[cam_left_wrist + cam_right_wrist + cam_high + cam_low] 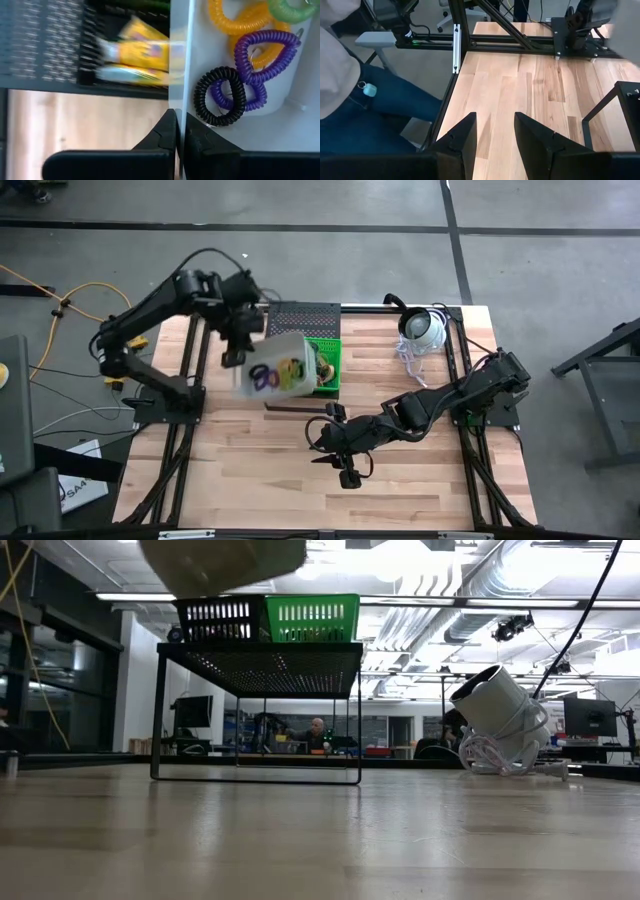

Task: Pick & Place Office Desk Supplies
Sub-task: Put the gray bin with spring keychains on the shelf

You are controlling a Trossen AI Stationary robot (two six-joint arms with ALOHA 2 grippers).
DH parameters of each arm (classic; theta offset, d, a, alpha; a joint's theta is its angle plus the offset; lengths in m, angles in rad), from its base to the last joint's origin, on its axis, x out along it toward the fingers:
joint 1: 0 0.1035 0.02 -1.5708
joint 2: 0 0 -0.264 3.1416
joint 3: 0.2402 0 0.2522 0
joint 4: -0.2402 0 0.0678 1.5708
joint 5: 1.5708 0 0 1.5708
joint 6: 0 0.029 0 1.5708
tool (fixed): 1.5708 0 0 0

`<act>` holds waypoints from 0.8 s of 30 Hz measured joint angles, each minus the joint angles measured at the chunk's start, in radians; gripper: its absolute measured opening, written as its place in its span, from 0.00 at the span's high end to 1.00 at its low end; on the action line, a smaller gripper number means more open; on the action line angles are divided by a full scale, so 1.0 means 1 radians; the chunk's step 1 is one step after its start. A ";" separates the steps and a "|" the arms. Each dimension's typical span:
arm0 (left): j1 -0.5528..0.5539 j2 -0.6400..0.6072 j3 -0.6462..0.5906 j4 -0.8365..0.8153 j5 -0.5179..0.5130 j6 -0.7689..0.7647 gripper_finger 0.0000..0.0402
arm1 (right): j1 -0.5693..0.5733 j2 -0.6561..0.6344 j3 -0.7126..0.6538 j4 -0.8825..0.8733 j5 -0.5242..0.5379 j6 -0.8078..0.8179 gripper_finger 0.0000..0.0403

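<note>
A white bin [272, 366] holding coiled loops [250, 70] is pinched at its wall by the left gripper [181, 131], tilted above the green basket [326, 364]. The right gripper [495, 131] is held over the counter [420, 480], jaws spread, empty.

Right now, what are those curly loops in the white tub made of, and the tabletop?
The curly loops look like glossy, springy plastic, wound in tight coils like phone cord. The white tub, held up by the left pincer, seems smooth matte plastic. The tabletop looks like pale wooden planks, judging by grain and seams.
</note>
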 joint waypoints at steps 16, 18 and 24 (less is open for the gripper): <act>0.283 0.258 0.323 0.006 -0.075 0.176 1.00 | 0.000 0.000 0.000 0.000 0.000 0.000 0.70; 0.315 0.292 0.379 0.006 -0.075 0.218 1.00 | 0.000 0.000 0.000 0.000 0.000 0.000 0.70; 0.382 0.371 0.524 0.004 -0.069 0.320 1.00 | 0.000 0.000 0.000 0.000 0.000 0.000 0.70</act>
